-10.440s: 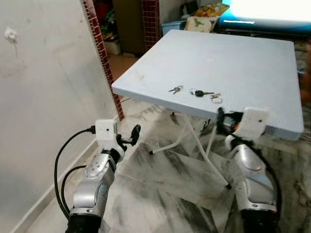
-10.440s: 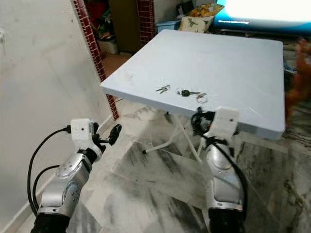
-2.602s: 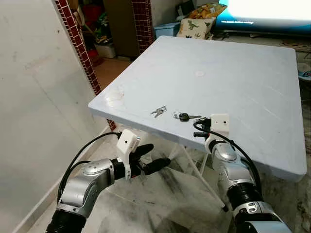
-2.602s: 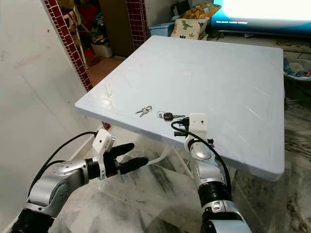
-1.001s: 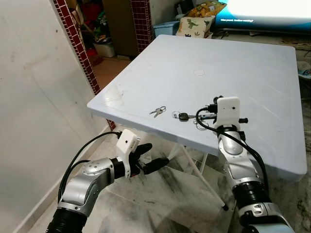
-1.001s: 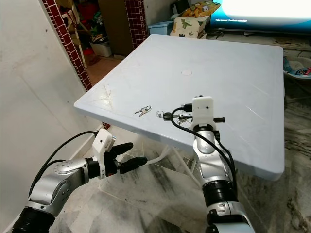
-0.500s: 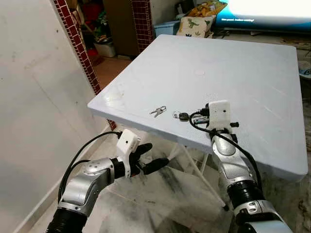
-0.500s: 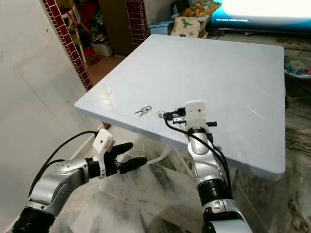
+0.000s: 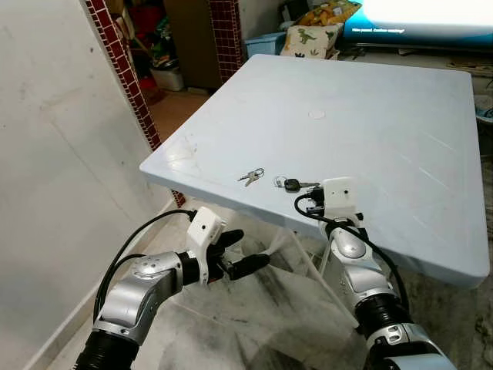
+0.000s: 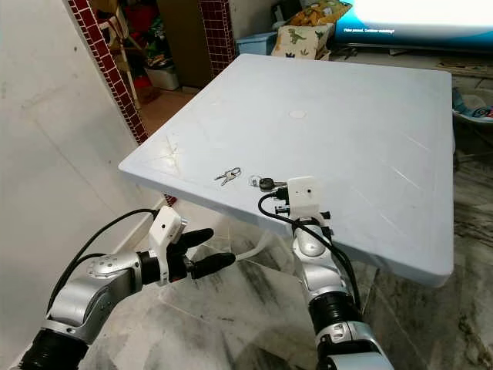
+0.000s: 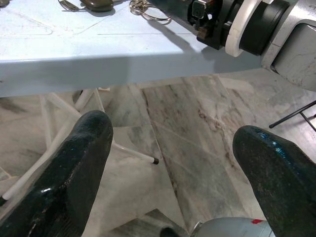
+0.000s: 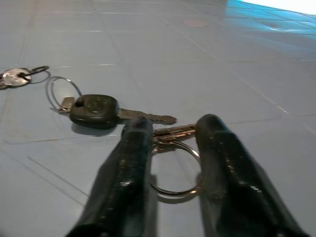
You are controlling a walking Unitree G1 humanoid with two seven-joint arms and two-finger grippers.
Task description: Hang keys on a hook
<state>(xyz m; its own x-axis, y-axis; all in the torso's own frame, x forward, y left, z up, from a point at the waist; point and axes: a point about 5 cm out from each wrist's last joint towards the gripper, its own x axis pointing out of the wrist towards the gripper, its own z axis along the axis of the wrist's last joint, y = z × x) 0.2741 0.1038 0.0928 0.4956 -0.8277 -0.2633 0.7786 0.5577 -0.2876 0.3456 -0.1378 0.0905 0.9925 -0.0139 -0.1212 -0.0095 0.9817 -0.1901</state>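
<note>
Three key sets lie near the front edge of the pale blue table (image 9: 385,116). They are small silver keys (image 9: 250,176), a black-headed key (image 9: 291,184) and a brass key on a ring (image 12: 170,131). My right gripper (image 12: 174,123) rests low on the tabletop, open. Its two black fingers (image 12: 133,163) straddle the brass key and its ring. The black-headed key (image 12: 94,109) lies just beyond the fingertips. My left gripper (image 9: 253,247) hangs open in front of the table's front edge, over the floor, holding nothing.
A white wall (image 9: 62,154) and a red brick pillar (image 9: 115,62) stand to the left. The table's white folding legs (image 9: 300,254) cross under its front edge above the marble floor (image 9: 254,324). A dinosaur-print cushion (image 9: 304,40) and a bright screen sit beyond the table.
My right arm has come down from above the table and drawn back toward the front edge, so its fingers now sit around the brass key's ring. The left arm has also moved.
</note>
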